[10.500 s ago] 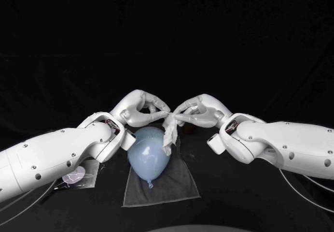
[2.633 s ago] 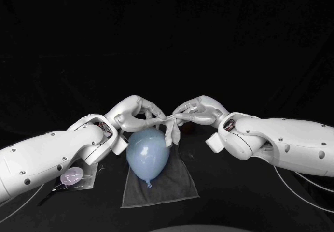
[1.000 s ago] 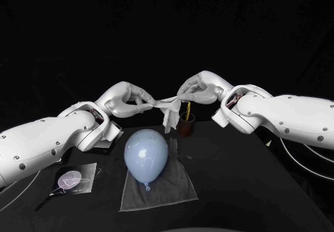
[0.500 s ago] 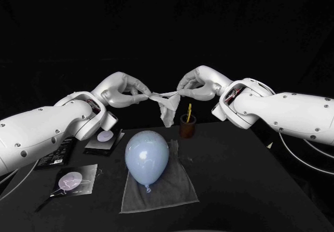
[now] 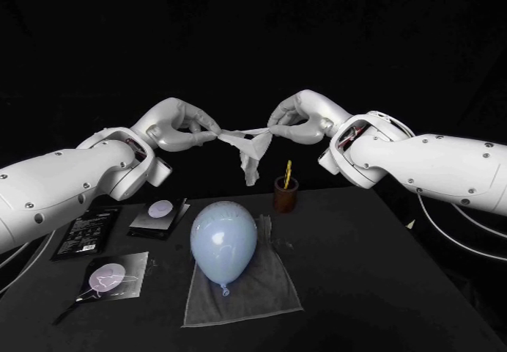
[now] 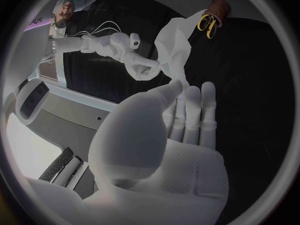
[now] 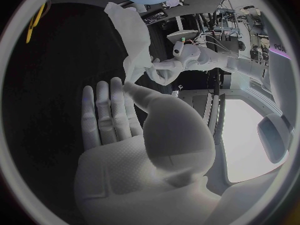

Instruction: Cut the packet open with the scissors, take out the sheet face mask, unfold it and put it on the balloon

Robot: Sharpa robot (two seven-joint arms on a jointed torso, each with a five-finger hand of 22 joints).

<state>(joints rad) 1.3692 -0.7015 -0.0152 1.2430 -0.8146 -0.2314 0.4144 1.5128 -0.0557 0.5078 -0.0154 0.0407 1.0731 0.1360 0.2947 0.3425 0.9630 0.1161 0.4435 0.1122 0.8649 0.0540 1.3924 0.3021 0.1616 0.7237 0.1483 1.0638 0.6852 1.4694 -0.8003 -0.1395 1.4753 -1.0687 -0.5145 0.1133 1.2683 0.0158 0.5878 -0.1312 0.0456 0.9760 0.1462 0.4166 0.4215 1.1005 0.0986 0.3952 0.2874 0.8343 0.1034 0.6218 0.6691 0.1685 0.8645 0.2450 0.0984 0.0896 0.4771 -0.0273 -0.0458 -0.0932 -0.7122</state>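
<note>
The crumpled white sheet face mask (image 5: 249,152) hangs in the air, one upper end pinched by the left hand (image 5: 179,129), the other by the right hand (image 5: 299,122). Below it, the pale blue balloon (image 5: 224,238) lies on a grey cloth (image 5: 267,295) on the black table (image 5: 370,279).

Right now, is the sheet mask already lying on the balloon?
No, the left hand and right hand hold the sheet mask aloft, clear of the balloon.

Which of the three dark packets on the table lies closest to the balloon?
The rightmost packet, bearing a pale disc, just beside the balloon; the long packet and the front packet lie further left.
</note>
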